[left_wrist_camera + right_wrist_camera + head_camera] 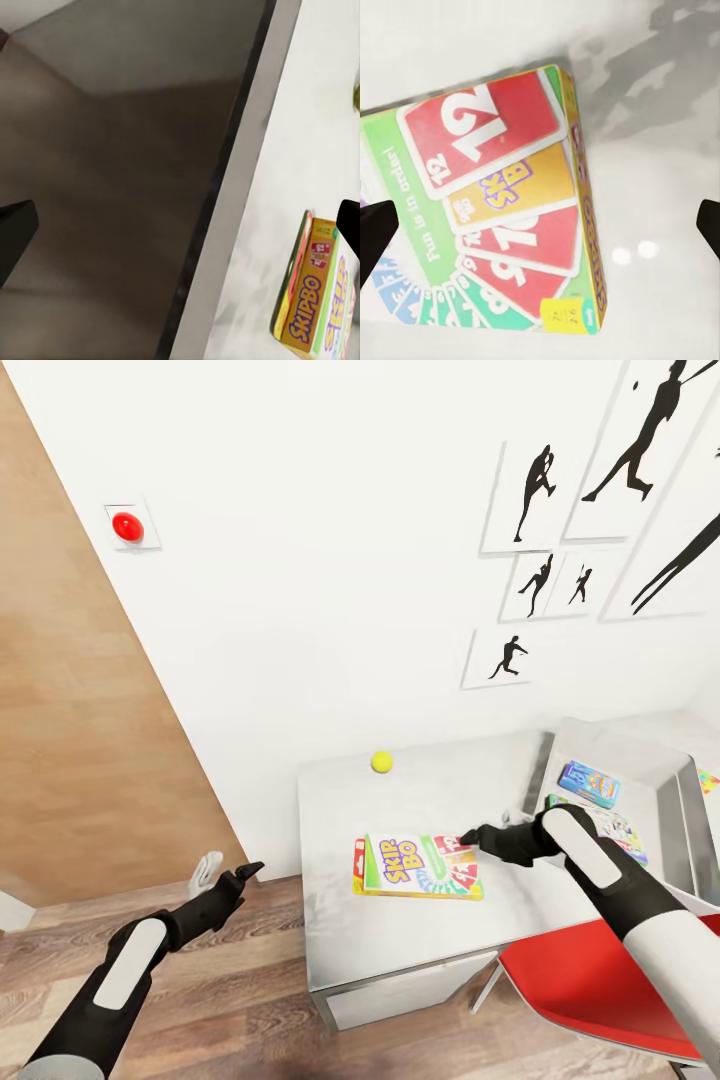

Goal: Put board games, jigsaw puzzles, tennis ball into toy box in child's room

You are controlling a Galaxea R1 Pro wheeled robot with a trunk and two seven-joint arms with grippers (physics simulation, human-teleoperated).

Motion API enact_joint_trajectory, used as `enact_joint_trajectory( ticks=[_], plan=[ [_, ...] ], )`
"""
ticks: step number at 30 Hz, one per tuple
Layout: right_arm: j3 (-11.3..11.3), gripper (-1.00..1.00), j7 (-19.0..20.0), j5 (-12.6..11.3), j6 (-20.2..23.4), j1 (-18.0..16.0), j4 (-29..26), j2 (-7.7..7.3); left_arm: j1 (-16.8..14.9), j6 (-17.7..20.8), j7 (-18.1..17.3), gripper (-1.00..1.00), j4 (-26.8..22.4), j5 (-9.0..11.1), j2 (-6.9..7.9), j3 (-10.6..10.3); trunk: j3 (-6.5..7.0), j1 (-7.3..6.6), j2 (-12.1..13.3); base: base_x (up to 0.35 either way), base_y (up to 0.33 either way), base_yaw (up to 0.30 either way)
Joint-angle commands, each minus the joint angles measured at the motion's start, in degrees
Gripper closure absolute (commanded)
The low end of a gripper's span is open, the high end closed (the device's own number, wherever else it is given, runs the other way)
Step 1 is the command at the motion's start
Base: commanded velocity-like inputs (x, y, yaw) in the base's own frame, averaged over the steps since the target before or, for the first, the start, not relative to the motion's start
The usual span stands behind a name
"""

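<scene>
One game box (420, 867), lettered Skip-Bo, is seen lying flat on the table (400, 940) near its front edge. The right gripper (468, 841) is held over the box's right end, jaws spread wide, nothing gripped. Left of the table, the left gripper (228, 873) is held open above the floor. Beyond the box, the ball (381, 761) rests near the wall. Right of the box, two more game boxes (590, 783) lie in the bin (672, 830).

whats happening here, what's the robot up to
The right pincer hangs open at the edge of the Skip-Bo game box lying flat on the table, not gripping it yet. The left pincer idles off the table's side. The tennis ball sits further back, and the toy box already holds two games.
</scene>
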Motion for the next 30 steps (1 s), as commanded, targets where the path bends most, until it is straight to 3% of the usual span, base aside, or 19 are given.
enact_joint_trajectory(
  ticks=[1,12,30],
  plan=[
    [0.2,-1.00,-0.6,-0.6,0.0,-0.2,0.1,0.02,-0.1,0.4,-0.1,-1.00,0.0,0.0,-0.01,0.1,-0.11,0.03,-0.1,0.000,0.000,0.000],
    [0.2,-1.00,-0.6,-0.5,-0.5,-0.5,1.1,1.37,-0.9,0.3,-0.1,-1.00,0.2,0.0,0.00,0.1,-0.11,0.03,-0.1,0.000,0.000,0.000],
    [0.4,-1.00,-0.6,-0.3,-5.8,-1.6,7.4,3.61,-1.1,0.3,-0.1,-1.00,0.3,-0.1,-0.05,0.1,-0.11,0.03,-0.1,0.000,0.000,0.000]
  ],
)
